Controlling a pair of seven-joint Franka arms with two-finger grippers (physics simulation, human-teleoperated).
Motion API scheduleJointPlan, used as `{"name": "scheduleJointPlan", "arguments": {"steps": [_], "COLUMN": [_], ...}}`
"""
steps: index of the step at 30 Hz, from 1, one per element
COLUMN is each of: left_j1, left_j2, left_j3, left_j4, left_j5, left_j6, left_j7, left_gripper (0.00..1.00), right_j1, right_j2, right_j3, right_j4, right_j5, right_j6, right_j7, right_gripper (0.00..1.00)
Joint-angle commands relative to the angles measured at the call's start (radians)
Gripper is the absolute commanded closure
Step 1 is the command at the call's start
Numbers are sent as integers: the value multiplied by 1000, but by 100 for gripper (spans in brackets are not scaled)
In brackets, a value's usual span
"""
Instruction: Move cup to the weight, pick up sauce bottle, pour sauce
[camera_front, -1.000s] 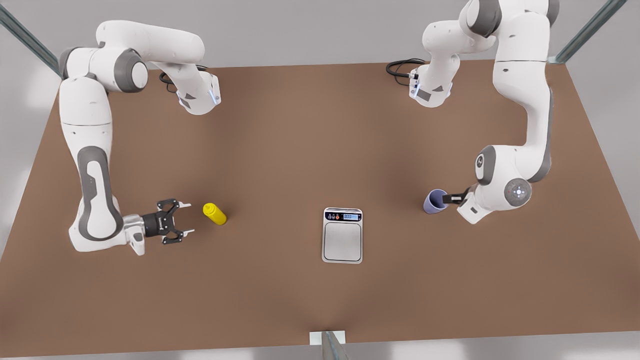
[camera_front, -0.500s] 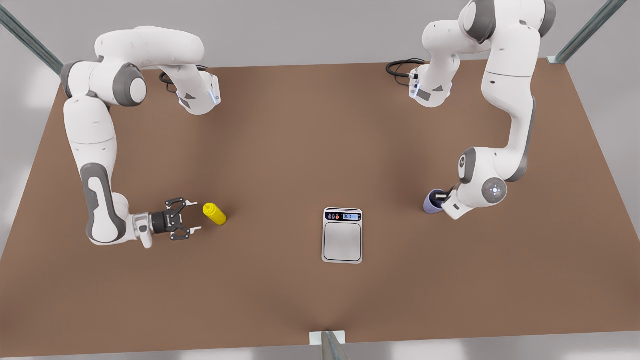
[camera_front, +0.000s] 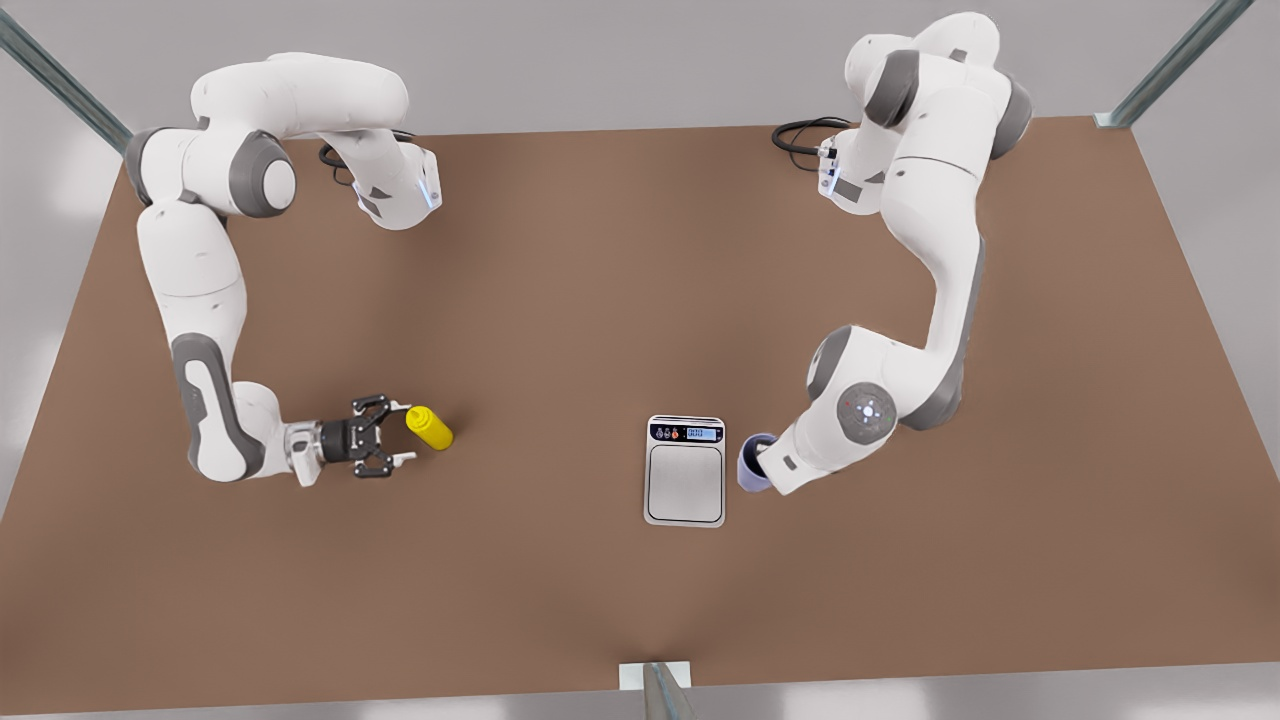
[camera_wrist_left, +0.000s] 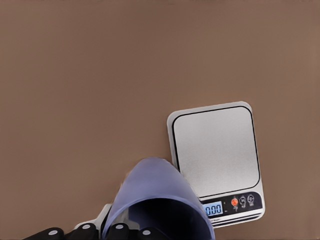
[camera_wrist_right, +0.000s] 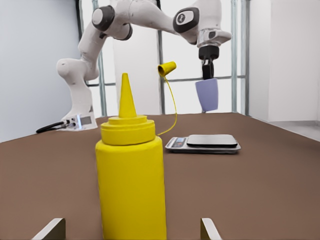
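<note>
The lavender cup (camera_front: 750, 464) hangs above the table just to the front view's right of the weight (camera_front: 685, 483), with my left gripper (camera_wrist_right: 207, 66) shut on its rim. In the left wrist view the cup (camera_wrist_left: 155, 200) is close beside the weight (camera_wrist_left: 215, 150), whose display reads zeros. The yellow sauce bottle (camera_front: 430, 428) stands on the table at the front view's left. My right gripper (camera_front: 404, 433) is open and low in front of it, a fingertip (camera_wrist_right: 50, 227) on either side of the bottle (camera_wrist_right: 131, 175), not touching it.
Black cables (camera_front: 800, 135) lie by the arm bases at the back of the brown table (camera_front: 560, 280). A metal post (camera_front: 660, 690) stands at the front edge. Bare tabletop stretches between bottle and weight.
My left gripper carried the cup toward the front view's left, from well right of the weight to just beside it. My right gripper slid closer to the sauce bottle.
</note>
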Motion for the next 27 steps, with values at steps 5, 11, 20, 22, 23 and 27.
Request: {"name": "scheduleJointPlan", "arguments": {"steps": [5,11,20,22,23,27], "left_j1": [-17,-53,-58,-58,-53,-43], "left_j2": [73,142,168,162,152,108], "left_j3": [-42,-71,-69,-69,-69,-71], "left_j4": [75,121,128,128,128,130], "left_j5": [-8,-5,-2,-2,-4,-7], "left_j6": [1,1,18,16,7,-63], "left_j7": [-503,-520,-527,-529,-529,-543], "left_gripper": [79,79,39,29,21,15], "right_j1": [14,46,75,75,77,77], "right_j2": [0,6,14,14,14,14], "right_j3": [4,6,4,4,4,4], "right_j4": [-7,-10,-10,-10,-10,-7], "right_j5": [10,35,61,61,61,61], "right_j6": [2,7,8,8,8,8], "right_j7": [-200,-211,-211,-211,-211,-212], "right_gripper": [0,0,1,6,15,51]}}
